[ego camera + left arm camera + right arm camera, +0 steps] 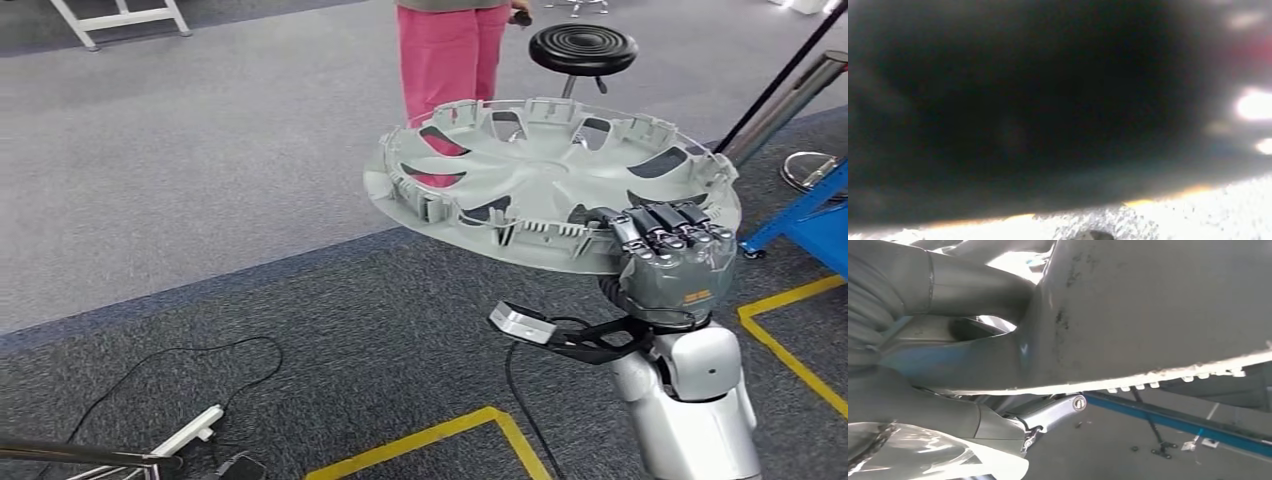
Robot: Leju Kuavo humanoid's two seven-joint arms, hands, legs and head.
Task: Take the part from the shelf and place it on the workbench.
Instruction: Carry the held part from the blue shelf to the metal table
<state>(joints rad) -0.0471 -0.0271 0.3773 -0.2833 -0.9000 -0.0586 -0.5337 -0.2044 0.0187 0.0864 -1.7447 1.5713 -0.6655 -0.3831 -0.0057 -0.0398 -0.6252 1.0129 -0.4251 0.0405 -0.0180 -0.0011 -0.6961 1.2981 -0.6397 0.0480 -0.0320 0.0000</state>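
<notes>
Part, a grey wheel cover, is gripped at its five o'clock rim by the right hand; a stool and a person's pink trousers are seen at twelve o'clock beyond. Left hand's state cannot be told.

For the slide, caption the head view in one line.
The right hand holds a grey wheel cover flat by its rim above the carpet, a person standing beyond it.

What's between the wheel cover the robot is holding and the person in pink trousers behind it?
In the head view, nothing stands between them: the wheel cover, gripped at its near rim by the right hand, overlaps the person's pink trousers, which show through its openings. The black stool stands beside the person.
</notes>
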